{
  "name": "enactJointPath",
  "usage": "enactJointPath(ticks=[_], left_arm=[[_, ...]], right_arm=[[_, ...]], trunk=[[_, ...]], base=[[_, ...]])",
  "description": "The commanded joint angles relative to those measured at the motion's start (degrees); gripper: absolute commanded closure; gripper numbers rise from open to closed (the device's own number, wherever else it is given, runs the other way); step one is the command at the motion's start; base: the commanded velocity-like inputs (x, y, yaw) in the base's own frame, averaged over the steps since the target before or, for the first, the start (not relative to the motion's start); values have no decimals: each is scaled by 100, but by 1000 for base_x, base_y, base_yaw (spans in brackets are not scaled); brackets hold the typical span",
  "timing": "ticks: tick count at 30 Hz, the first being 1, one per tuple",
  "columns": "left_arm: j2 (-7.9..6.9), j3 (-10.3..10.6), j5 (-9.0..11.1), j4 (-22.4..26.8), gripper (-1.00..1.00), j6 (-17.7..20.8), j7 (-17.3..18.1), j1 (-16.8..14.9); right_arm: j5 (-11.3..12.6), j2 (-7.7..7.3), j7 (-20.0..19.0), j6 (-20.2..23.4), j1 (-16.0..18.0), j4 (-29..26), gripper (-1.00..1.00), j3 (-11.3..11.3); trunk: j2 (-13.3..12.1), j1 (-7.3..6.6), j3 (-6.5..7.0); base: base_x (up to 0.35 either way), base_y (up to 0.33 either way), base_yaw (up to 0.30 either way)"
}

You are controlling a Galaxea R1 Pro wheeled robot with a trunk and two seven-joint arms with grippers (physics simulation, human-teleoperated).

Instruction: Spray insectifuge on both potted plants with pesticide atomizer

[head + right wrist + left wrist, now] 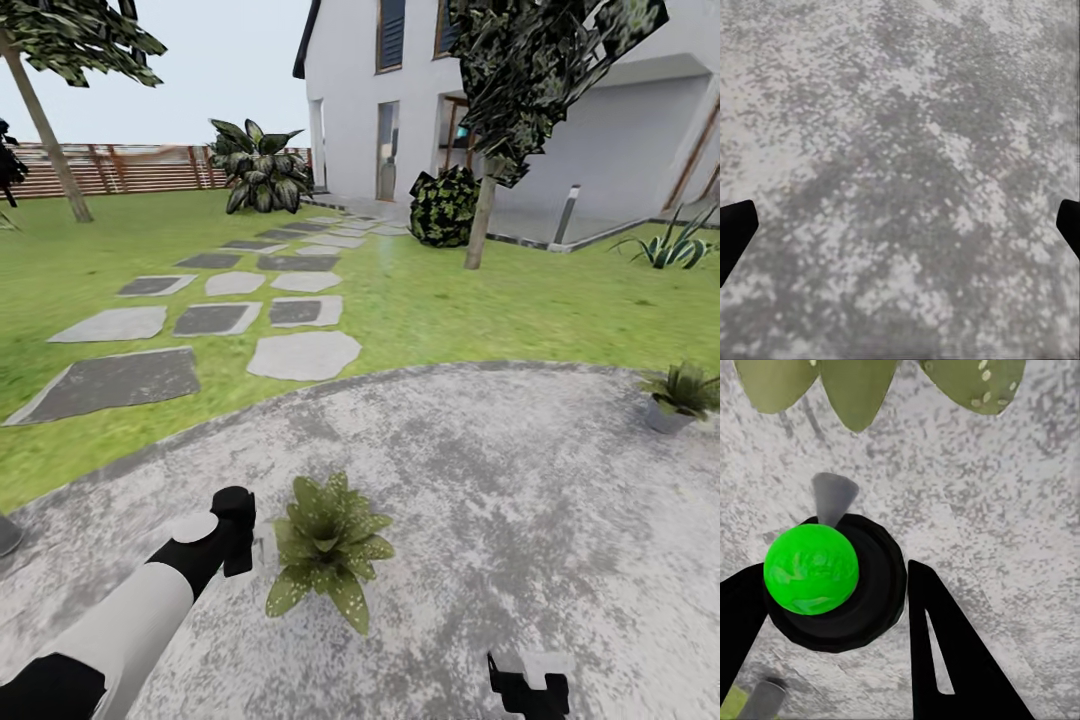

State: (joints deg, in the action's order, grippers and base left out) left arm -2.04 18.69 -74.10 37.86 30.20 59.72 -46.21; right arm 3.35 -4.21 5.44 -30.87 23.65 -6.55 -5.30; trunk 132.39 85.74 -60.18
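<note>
My left gripper (236,530) hovers low over the grey patio (520,470), just left of the near potted plant (327,548), a rosette of speckled green leaves. In the left wrist view its black fingers (945,645) are shut on the pesticide atomizer (811,570), seen end-on as a bright green cap over a dark round body with a grey nozzle, and leaf tips of the potted plant (859,390) lie just beyond it. The second potted plant (682,395) stands in a grey pot at the patio's right edge. My right gripper (528,690) (900,225) hangs open over bare paving.
Flat stepping stones (300,352) cross the lawn (480,310) toward the white house (600,110). A slim tree trunk (481,225), a dark bush (444,205), a grey bollard lamp (566,214) and a spiky plant (672,246) stand to the right. A wooden fence (130,168) runs behind.
</note>
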Motion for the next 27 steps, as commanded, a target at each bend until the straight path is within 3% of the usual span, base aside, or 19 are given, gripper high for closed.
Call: enactJointPath(ticks=[1, 10, 16, 27], left_arm=[[-7, 34, -1, 11, 100, 48, 31, -2], [2, 74, 0, -38, 100, 48, 15, -2], [10, 82, 8, -8, 100, 55, -1, -2], [84, 80, 11, -60, 100, 50, -8, 113]], right_arm=[[34, -1, 27, -15, 5, 5, -100, -50], [27, -10, 27, -15, 3, 14, -100, -49], [26, -10, 36, -15, 2, 14, -100, -50], [33, -10, 36, -15, 5, 14, -100, -50]], trunk=[[2, 0, -5], [2, 0, -5], [2, 0, -5], [2, 0, -5]], base=[[155, 162, -125], [237, 204, -12], [36, 4, 0], [236, 0, 0]])
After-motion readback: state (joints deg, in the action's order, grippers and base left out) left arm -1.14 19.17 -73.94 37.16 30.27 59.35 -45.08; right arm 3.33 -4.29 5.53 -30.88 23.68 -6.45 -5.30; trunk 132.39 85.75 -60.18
